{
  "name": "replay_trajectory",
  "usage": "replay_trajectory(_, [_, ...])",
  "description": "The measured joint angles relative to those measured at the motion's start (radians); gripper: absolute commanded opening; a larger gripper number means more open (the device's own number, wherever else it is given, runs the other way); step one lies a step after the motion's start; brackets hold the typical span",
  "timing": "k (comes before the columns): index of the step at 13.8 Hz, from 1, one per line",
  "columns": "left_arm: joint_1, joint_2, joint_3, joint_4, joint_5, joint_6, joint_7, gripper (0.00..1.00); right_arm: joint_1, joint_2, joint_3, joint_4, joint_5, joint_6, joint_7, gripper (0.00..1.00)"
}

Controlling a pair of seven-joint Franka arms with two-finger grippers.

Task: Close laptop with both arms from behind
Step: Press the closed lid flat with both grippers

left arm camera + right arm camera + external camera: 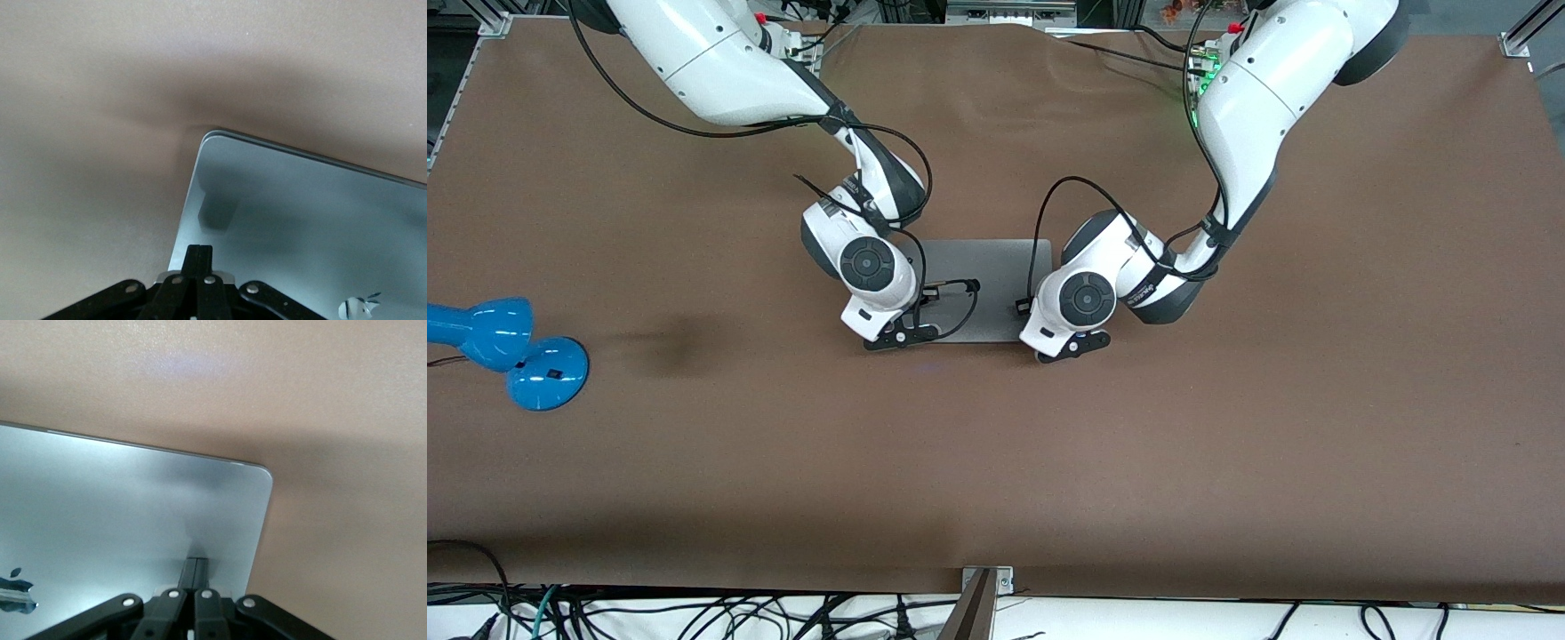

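The grey laptop [983, 284] lies at the table's middle with its lid down, so the keyboard and screen are hidden. My right gripper [903, 336] is shut and empty, with its tips on the lid near the corner toward the right arm's end. My left gripper [1073, 347] is shut and empty, with its tips on the lid near the corner toward the left arm's end. In the left wrist view the shut gripper [199, 250] rests on the lid [300, 220] by its rounded corner. In the right wrist view the shut gripper [195, 561] rests on the lid [120, 507] near its rounded corner.
A blue desk lamp [507, 347] lies on the brown table [1227, 444] at the right arm's end. Cables hang along the table's edge nearest the front camera.
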State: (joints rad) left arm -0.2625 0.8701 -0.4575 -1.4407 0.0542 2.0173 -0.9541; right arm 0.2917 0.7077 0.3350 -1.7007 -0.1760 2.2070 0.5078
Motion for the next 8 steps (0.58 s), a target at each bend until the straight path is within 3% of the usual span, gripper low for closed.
replay_trajectory(1, [0.0,0.004,0.0,0.0,0.0,0.009,0.0,0.0,0.0,0.0,0.0,0.0,-0.001,0.0,0.0,0.0])
replay_trajectory(2, [0.0,0.008,0.0,0.0,0.0,0.016,0.0,0.0,0.0,0.0,0.0,0.001,-0.001,-0.001,0.0,0.32])
replay_trajectory(3, [0.0,0.013,0.0,0.001,0.0,0.021,0.0,0.0,0.0,0.001,0.0,0.002,-0.001,-0.001,0.001,0.99])
replay_trajectory(8, [0.0,0.018,0.002,0.003,0.0,0.023,0.0,0.0,-0.008,0.014,-0.028,0.058,-0.014,0.016,0.003,1.0])
